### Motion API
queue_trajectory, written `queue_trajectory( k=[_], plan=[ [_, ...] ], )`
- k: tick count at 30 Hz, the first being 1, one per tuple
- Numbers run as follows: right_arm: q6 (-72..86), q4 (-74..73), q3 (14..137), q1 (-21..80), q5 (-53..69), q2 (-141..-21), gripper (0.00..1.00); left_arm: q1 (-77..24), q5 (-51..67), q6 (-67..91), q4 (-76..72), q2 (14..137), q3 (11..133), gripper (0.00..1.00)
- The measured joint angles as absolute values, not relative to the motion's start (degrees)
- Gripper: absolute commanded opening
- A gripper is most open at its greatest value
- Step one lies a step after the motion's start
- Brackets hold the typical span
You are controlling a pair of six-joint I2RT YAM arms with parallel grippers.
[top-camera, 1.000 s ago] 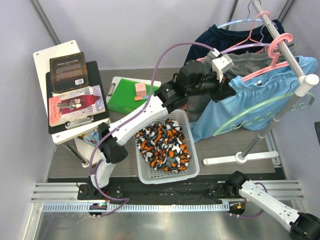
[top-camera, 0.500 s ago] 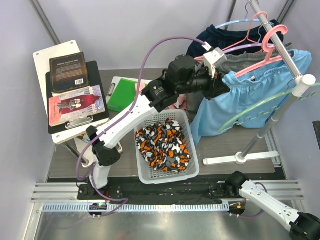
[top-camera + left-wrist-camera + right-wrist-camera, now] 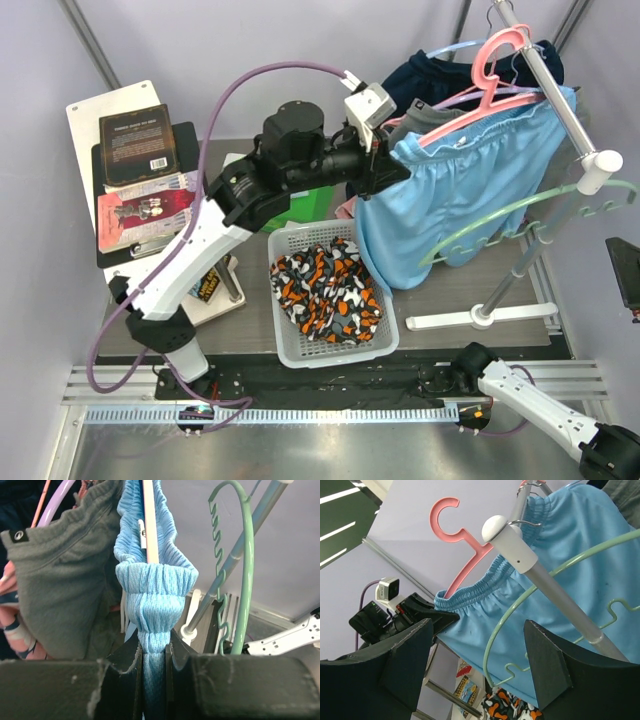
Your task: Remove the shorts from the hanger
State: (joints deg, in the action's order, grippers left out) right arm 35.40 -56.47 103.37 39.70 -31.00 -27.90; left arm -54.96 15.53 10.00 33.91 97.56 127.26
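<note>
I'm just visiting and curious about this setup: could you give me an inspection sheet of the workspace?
Surface: grey table with a clothes rack standing on it.
Job's things: light blue shorts on the pink hanger; camouflage shorts lying in the white basket.
Clutter: books on a side stand; grey shorts, navy garment and green hanger at the rack.
Grippers: left gripper shut on the light blue shorts' waistband; right gripper open, empty.
Cables: purple cable arching over the left arm.
Surroundings: plain pale walls.
</note>
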Motion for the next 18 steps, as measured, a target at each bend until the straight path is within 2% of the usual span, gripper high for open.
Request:
queue_trajectory(
  k=[9,14,18],
  plan=[
    [33.6,-52.4,101.0,39.7,-23.8,-32.4,0.77,-54.4,9.1,6.7,41.7,85.1,121.1,0.00],
    [33.1,-49.3,100.9,39.6,-13.9,-40.5,0.79,-54.3,6.0,5.6,42.7,74.7,114.4,0.00],
    [33.8,-46.3,100.9,39.5,-6.8,-47.8,0.82,-54.3,5.1,6.2,45.9,71.3,113.3,0.00]
  ],
)
